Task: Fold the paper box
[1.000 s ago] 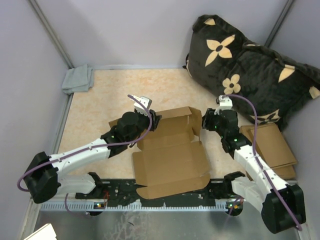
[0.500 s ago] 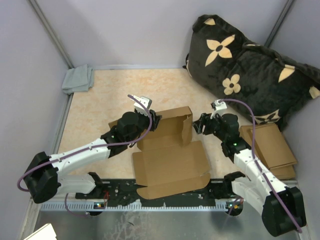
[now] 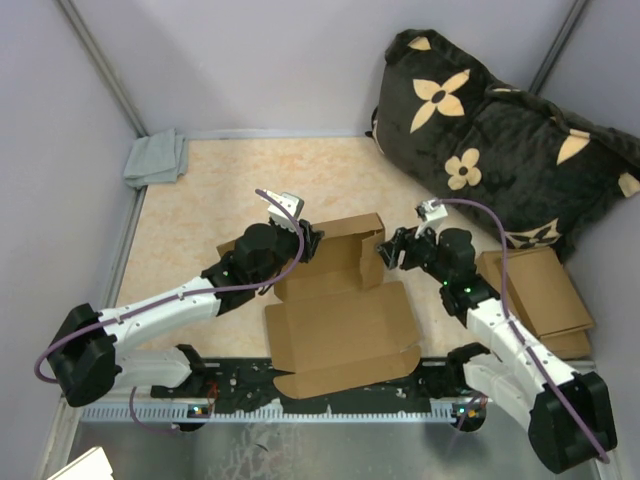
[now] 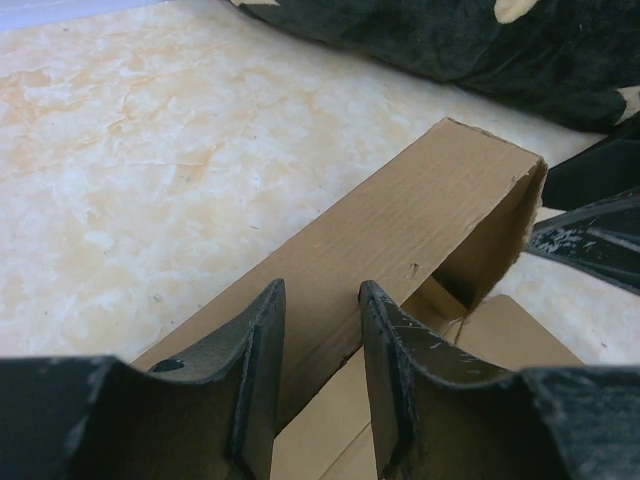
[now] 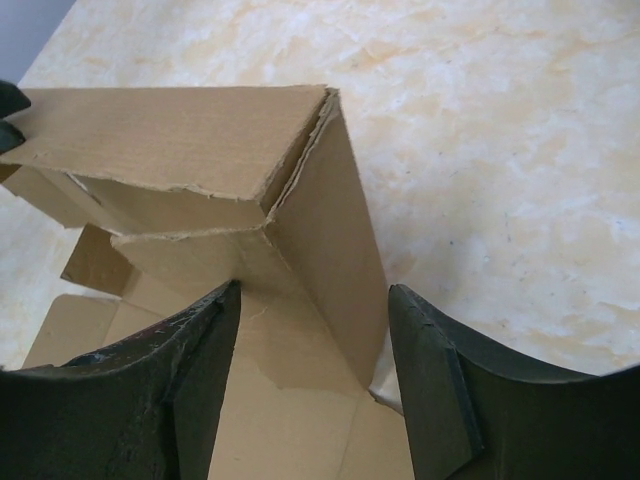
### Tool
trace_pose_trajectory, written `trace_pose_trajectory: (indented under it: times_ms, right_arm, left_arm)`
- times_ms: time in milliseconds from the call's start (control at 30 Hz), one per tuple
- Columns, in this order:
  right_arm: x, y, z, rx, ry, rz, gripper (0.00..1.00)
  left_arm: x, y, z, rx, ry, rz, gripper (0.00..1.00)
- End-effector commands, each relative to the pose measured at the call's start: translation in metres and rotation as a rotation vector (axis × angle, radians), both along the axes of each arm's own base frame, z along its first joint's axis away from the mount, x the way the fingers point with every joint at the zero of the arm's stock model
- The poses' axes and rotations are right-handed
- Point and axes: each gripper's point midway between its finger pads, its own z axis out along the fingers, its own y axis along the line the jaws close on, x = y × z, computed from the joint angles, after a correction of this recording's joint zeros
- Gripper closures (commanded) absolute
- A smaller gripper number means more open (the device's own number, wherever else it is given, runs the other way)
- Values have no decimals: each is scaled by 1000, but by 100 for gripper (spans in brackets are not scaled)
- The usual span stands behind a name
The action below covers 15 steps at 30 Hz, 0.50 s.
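Nearest the arm bases, the paper box (image 3: 345, 325) is seen lying open on the bench (image 3: 200, 200), its flat panels spread on the near side of both sets of fingers. Along the far edge of those panels one long wall is stood upright, and both arms are brought to it.

The left fingers (image 3: 307, 240) are set at the left part of this wall. In the left wrist view the cardboard is seen behind the two narrowly parted fingers, not clamped.

The right fingers (image 3: 389, 252) are placed at the wall's right end, where a short side flap is turned at the corner. They are spread wide with the flap standing between them. Bare bench is seen between the flap and one finger, so nothing is gripped.

On the outer side of the right fingers, well apart from the box, a stack of flat cardboard (image 3: 540, 295) is laid. Beyond the right fingers a dark cushion (image 3: 500, 130) with pale flower shapes is propped in the far corner. Far beyond the left fingers a folded grey cloth (image 3: 157, 158) is seen beside the side wall.
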Motion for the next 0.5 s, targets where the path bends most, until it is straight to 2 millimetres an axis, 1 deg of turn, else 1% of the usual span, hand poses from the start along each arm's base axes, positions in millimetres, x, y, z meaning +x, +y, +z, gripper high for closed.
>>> trace_pose_trajectory:
  times_ms: [0, 167, 267, 300, 400, 467]
  right_arm:
    - [3, 19, 7, -3, -54, 59, 37]
    - [3, 29, 0, -52, -40, 65, 33]
    - [5, 25, -1, -68, -44, 33, 24]
    - [6, 25, 0, -69, -50, 28, 23]
    - [9, 23, 0, -73, -67, 10, 23]
    - [14, 20, -3, -85, -71, -13, 24]
  left_arm:
    - [-2, -5, 3, -19, 4, -21, 58]
    - [-3, -7, 4, -25, 6, -26, 58]
    - [-4, -7, 3, -28, 8, -29, 58]
    - [-4, -7, 3, -28, 10, -30, 58]
    - [-4, -8, 0, -30, 15, -33, 58]
    - [-5, -10, -1, -35, 19, -38, 58]
